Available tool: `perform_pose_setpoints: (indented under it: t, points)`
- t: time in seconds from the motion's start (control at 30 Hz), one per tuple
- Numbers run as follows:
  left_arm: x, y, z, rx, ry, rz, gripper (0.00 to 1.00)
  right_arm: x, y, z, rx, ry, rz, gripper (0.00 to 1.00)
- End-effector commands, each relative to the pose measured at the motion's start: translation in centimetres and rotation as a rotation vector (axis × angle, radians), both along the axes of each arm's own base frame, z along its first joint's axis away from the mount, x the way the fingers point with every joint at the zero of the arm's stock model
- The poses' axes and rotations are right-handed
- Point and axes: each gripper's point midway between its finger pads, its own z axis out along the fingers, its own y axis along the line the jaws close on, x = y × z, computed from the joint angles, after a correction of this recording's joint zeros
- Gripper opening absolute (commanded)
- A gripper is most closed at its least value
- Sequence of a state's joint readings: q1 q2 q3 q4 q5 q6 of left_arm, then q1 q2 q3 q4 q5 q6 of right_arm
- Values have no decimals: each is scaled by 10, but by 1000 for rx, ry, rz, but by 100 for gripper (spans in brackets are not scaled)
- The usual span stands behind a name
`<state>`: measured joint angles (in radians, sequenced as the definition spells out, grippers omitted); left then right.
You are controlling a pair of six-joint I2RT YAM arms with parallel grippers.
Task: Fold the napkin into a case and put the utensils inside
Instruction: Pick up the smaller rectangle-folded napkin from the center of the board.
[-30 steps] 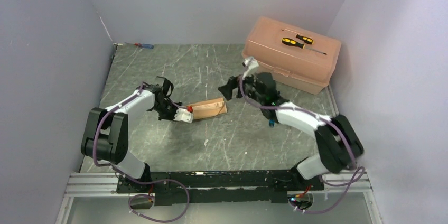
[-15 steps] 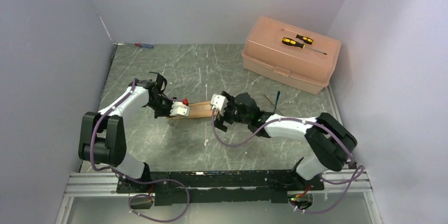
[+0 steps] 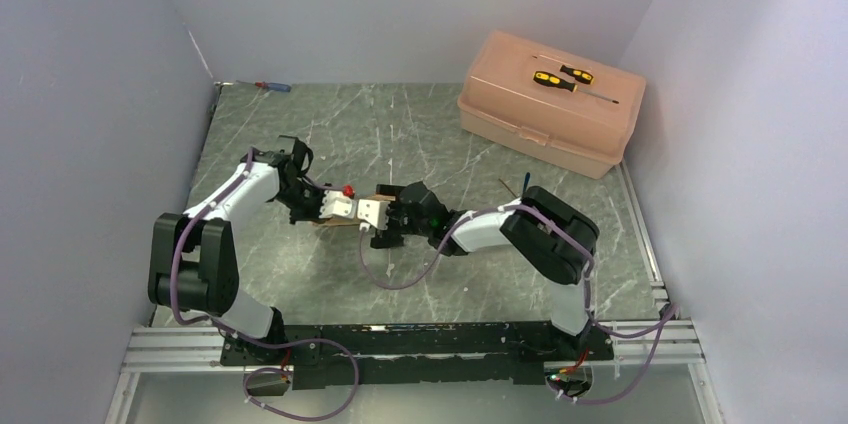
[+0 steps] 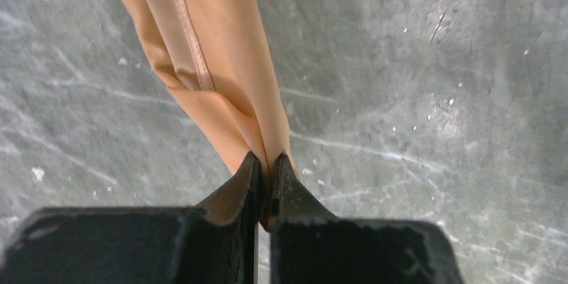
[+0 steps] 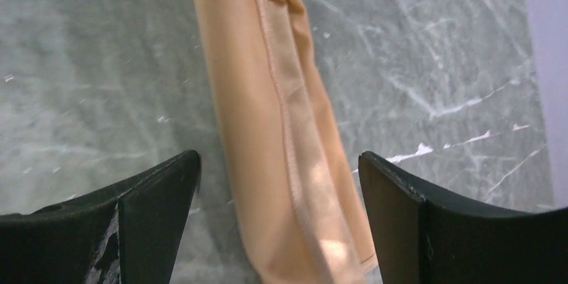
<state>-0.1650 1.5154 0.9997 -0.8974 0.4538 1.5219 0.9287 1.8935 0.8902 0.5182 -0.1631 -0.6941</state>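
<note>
While left jaws clamp napkin (image 4: 228, 63) end, right jaws straddle it, unclosed.

The napkin (image 4: 221, 56) is peach-orange cloth folded into a long narrow strip with a hemmed seam along its length. It lies on the grey marbled desk (image 4: 435, 96), one tapered end pinched in the left tool (image 4: 263, 170). The utensils (image 3: 523, 183), slim and part blue, lie well to its right.
</note>
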Motion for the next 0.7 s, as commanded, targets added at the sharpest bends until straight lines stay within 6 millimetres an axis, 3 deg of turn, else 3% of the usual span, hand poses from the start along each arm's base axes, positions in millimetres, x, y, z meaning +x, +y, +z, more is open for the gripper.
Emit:
perform_pose_setpoints:
  t: [0.0, 0.13, 0.3, 0.37, 0.5, 0.67]
  points:
    - [7, -6, 19, -47, -24, 12, 3, 21, 22, 14, 36, -110, 15, 91]
    - [11, -6, 26, -63, -23, 31, 3, 20, 28, 3, 26, -70, 33, 82]
    - [14, -6, 37, -92, -23, 58, 3, 20, 33, -6, 35, -4, 37, 60]
    - [14, -6, 41, -98, -17, 64, 3, 21, 33, -6, 43, 5, 25, 46]
    - [11, -6, 51, -107, -5, 67, 3, 18, 29, 20, 108, 2, -1, 3]
    - [6, -13, 77, -145, 31, 69, 3, -12, 24, 57, 114, 187, 90, 0]
